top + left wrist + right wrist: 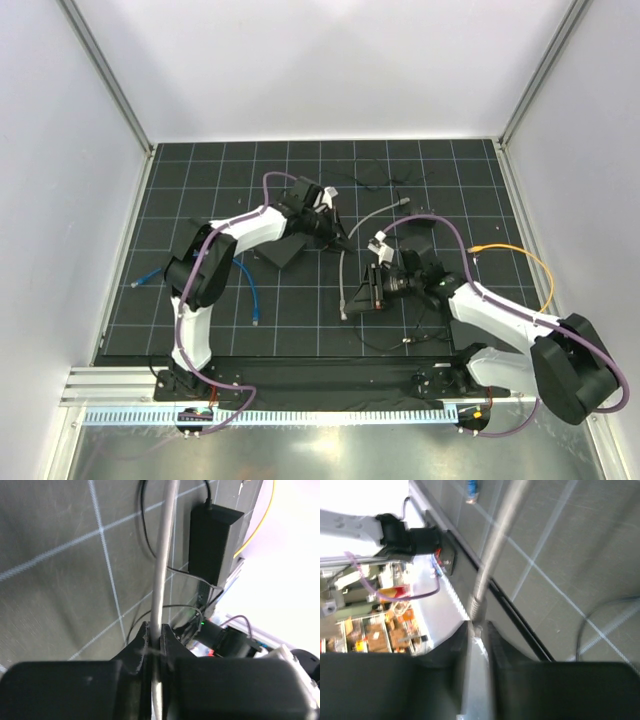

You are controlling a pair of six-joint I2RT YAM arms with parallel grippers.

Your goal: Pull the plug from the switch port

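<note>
Where the grey round cable (344,280) crosses the middle of the black gridded bench (200,180), the left arm has hold of it and the right is letting go. The left fingers (144,639) are closed tight on the cable, which runs straight out from between their tips toward the far edge. The right fingers (493,636) are opening around the same cable, with the ribbed grey plug sleeve (479,605) just past their tips. That end does not sit in a port. A black rectangular box (214,540) lies flat just beside the cable on its right-edge side, apart from it. Thin black wires (145,535) loop between the two and cross under the cable. A yellow cable (530,262) curves near the right edge. A blue cable (250,290) lies toward the left edge, its end (472,487) ahead of the right fingers near the bench's near edge.
</note>
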